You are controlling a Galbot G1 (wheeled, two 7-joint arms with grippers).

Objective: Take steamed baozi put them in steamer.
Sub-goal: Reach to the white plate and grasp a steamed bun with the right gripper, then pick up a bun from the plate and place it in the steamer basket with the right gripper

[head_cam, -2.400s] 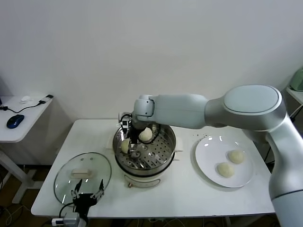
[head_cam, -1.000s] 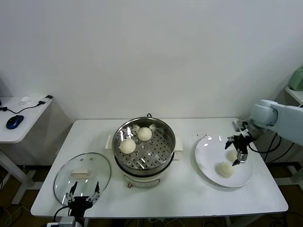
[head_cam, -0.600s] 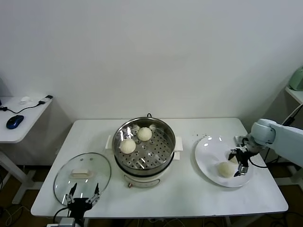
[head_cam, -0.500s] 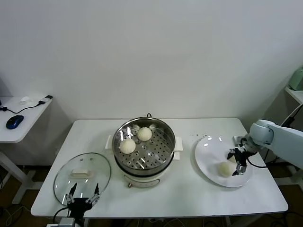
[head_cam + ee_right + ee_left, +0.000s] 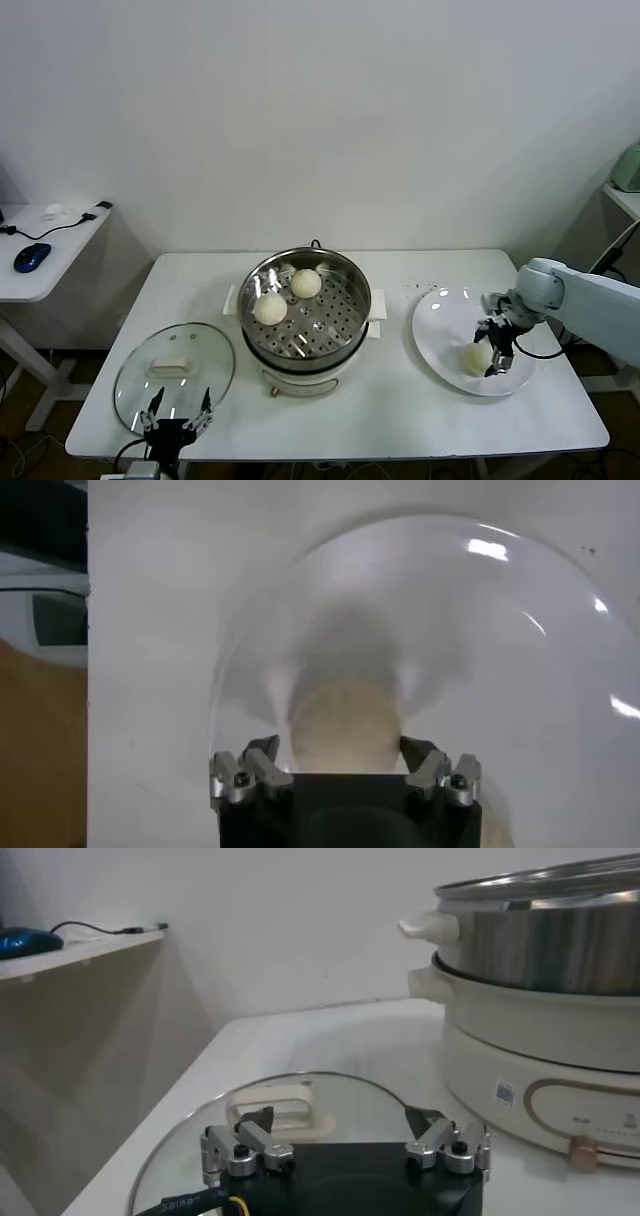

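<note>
The steamer stands mid-table with two steamed baozi on its perforated tray. On the white plate to the right lies another baozi. My right gripper is down on the plate around it. The right wrist view shows this baozi between the fingers of the right gripper, which are open, with a slim gap at the sides. A second bun on the plate is hidden under the gripper. My left gripper rests open at the table's front left.
A round glass lid lies flat left of the steamer, just beyond the left gripper. A low side table with a blue mouse stands further left. The plate sits at the table's right side, midway between front and back.
The right arm left the steamer, crossed to the plate and lowered around the nearer bun. Its jaws have narrowed toward the bun. The left arm is still.
</note>
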